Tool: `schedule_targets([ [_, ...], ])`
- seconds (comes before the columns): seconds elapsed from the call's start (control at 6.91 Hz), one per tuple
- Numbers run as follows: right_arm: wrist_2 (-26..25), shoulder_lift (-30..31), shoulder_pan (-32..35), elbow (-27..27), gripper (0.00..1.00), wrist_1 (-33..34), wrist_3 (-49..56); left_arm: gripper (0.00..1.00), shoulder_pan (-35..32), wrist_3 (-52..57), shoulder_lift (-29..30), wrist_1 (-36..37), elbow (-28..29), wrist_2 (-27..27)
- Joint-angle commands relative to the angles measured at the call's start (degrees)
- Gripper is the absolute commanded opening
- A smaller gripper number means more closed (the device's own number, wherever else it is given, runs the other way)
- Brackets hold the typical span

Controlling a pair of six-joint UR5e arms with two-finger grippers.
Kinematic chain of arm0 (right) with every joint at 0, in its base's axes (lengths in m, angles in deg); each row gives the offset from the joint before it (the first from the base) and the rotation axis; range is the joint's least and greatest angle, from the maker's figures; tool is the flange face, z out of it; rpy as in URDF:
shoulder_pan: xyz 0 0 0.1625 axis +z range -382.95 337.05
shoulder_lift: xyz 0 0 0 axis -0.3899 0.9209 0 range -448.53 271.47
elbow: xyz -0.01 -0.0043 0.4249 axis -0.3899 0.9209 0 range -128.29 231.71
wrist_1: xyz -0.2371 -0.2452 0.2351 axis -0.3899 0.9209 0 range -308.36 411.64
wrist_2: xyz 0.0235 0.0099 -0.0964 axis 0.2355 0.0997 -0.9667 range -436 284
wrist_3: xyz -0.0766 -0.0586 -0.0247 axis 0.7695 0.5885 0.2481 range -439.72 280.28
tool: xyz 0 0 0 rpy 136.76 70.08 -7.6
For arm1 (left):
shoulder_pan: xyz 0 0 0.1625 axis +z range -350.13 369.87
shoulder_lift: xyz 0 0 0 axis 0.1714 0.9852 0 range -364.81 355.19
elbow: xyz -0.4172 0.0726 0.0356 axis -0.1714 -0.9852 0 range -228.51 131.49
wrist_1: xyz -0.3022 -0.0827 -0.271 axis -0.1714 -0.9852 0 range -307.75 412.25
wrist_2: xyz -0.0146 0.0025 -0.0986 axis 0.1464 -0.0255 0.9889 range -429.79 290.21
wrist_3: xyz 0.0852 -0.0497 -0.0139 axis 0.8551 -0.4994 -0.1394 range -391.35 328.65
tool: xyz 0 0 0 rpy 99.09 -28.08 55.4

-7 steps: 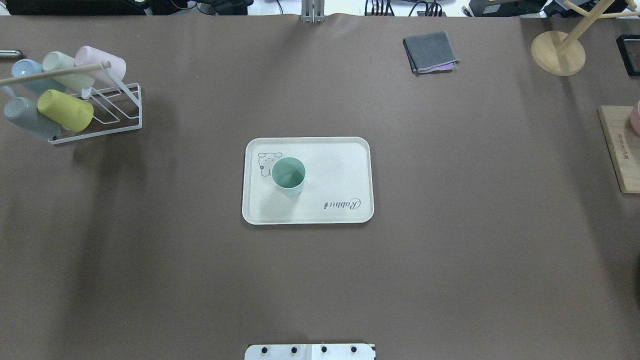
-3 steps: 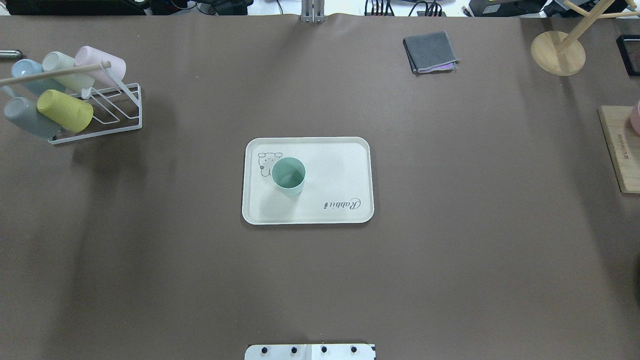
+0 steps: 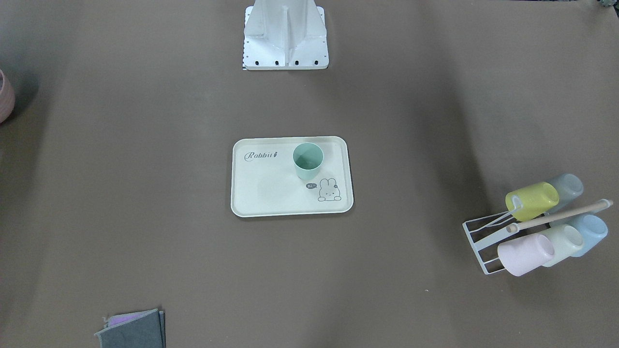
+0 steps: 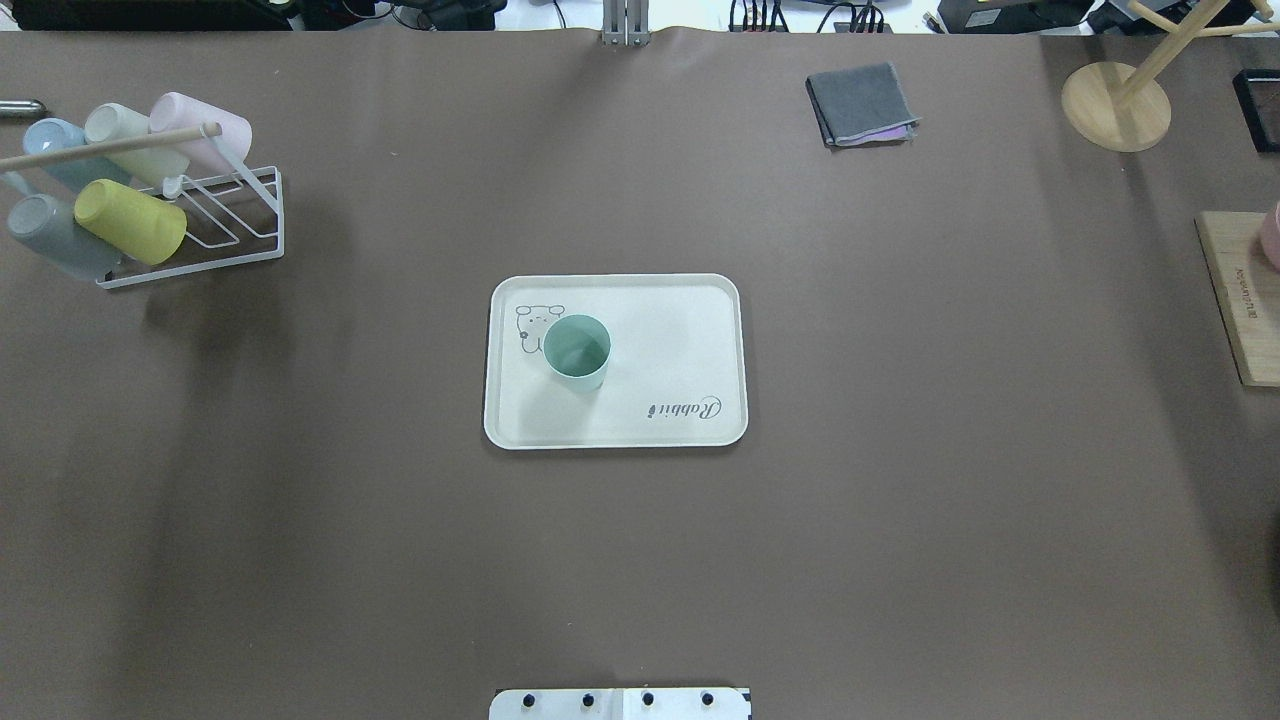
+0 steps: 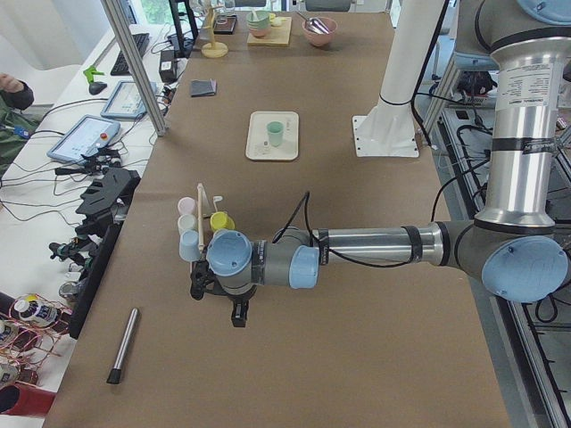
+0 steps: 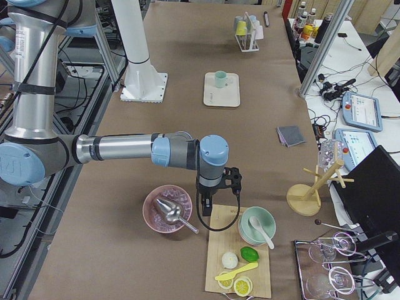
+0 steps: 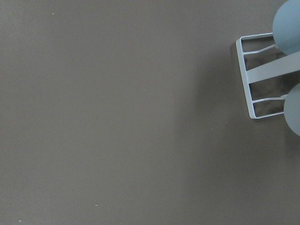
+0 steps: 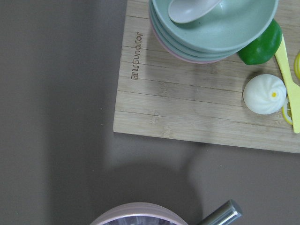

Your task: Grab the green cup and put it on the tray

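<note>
1. The cup (image 4: 577, 348) stands upright, mouth up, on the tray (image 4: 680, 330), beside the bunny drawing; the task looks done.
2. It looks like light, stiff, smooth plastic that could slip. Best held across the wall just below the rim.
3. The tray lies flat mid-worktop (image 4: 900, 520), which is matte brown, with open space all round.
4. The rack (image 4: 245, 215) and cloth (image 4: 860, 100) are well apart from it.
5. The left gripper (image 5: 200, 286) is near the rack and the right gripper (image 6: 230, 179) by the board (image 6: 240, 262). I cannot tell whether either is released or clenched.
</note>
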State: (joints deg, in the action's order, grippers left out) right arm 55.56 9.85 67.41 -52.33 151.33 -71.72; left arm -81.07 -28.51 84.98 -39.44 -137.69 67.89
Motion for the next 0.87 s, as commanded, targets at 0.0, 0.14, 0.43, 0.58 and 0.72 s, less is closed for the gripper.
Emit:
schedule_targets([
  [0.0,0.7,0.2,0.0,0.1,1.00,0.1,0.0,0.99,-1.8,8.9,1.1,15.0,-6.0,-4.9],
  [0.14,0.7,0.3,0.0,0.1,1.00,0.1,0.0,0.99,-2.0,8.7,0.6,14.7,-5.2,-4.6],
  [0.43,0.8,0.3,0.0,-0.1,1.00,0.0,0.0,0.99,-1.8,8.7,0.7,14.4,-3.9,-4.3],
  [0.58,0.7,0.3,0.0,-0.1,1.00,0.1,0.0,0.99,-1.8,8.8,0.9,14.4,-4.0,-4.3],
  [0.72,0.7,0.5,0.0,0.0,1.00,0.1,0.0,0.99,-2.0,8.9,0.7,14.4,-4.0,-4.3],
])
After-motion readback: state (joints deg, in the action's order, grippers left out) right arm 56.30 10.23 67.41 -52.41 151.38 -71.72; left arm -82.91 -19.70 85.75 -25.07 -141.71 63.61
